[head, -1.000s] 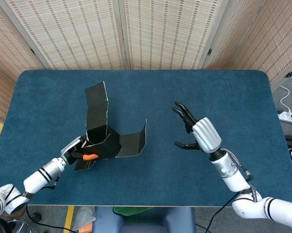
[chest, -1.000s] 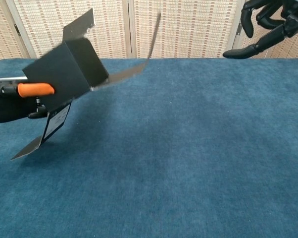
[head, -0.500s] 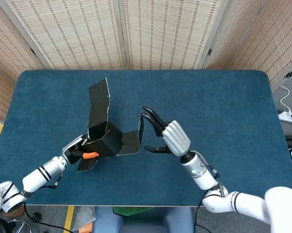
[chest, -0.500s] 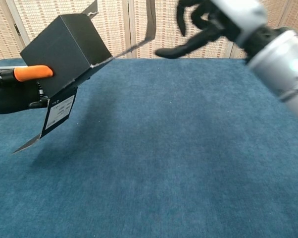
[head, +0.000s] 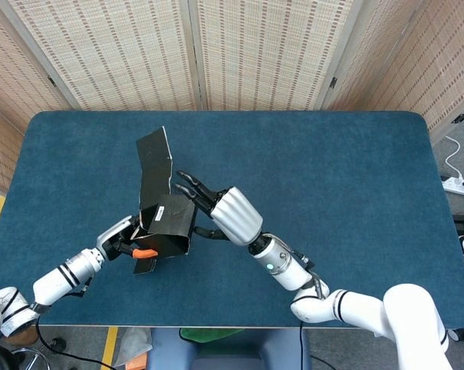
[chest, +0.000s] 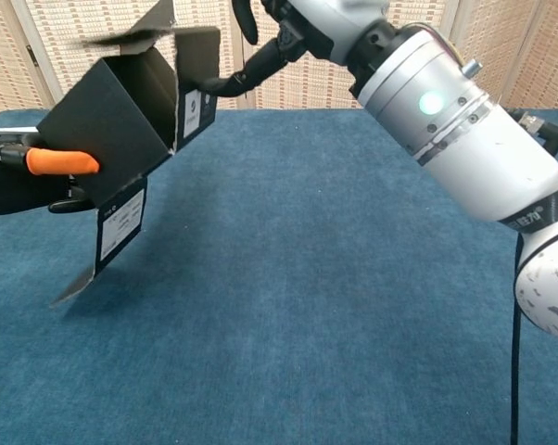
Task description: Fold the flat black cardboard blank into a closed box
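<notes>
The cardboard blank (head: 164, 216) is half-formed and held off the tabletop (head: 355, 193), over its left half, around the middle from front to back. The left hand (head: 128, 240) grips the lower side of the body with an orange-tipped finger (chest: 64, 163) pressed on the outer wall, likely to keep the box steady while the other hand works a flap. The right hand (head: 216, 212) is at the blank's right side with its fingers spread and holds nothing; it appears to push the side flap (chest: 196, 97) in toward the body.

Head view: shows the tall panel (head: 155, 166) standing toward the tabletop's back edge and both hands flanking the body. Contact of the right fingertips with the flap is not clear here.

Chest view: shows the open interior, a white label (chest: 120, 219) on the hanging bottom flap, and one dark finger (chest: 247, 79) reaching the side flap. Only the left hand's finger and thumb show at the frame edge.
</notes>
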